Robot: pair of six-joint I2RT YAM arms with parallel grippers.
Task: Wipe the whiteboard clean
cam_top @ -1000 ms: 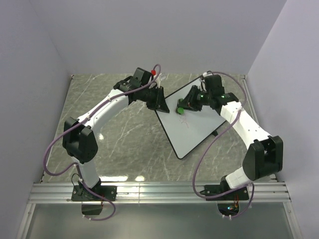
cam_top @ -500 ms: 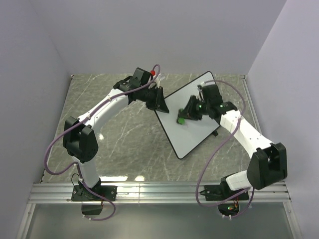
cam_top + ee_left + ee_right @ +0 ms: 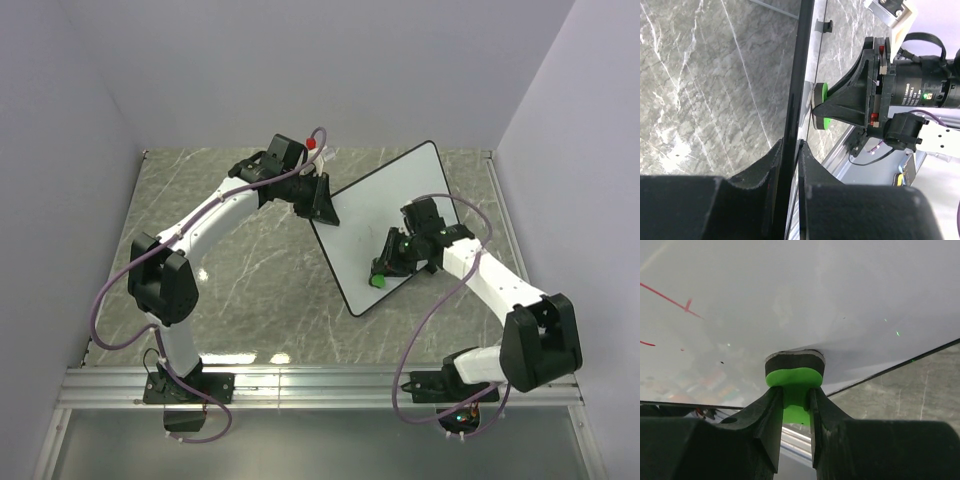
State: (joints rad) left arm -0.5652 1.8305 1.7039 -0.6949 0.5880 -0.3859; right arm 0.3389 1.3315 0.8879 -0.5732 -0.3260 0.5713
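Whiteboard lies at a slant on the table, right of centre, between the two arms. Left tool is clenched on the board's thin black rim at its left corner, probably to brace it against the push of wiping. Right tool is clenched on the stem of the green eraser, dark pad flat against the white face near the board's near edge, where a wipe would run. Red strokes show away from the pad and run off the picture's edge. From above they are too faint to find. The clamped corner is raised off the table.
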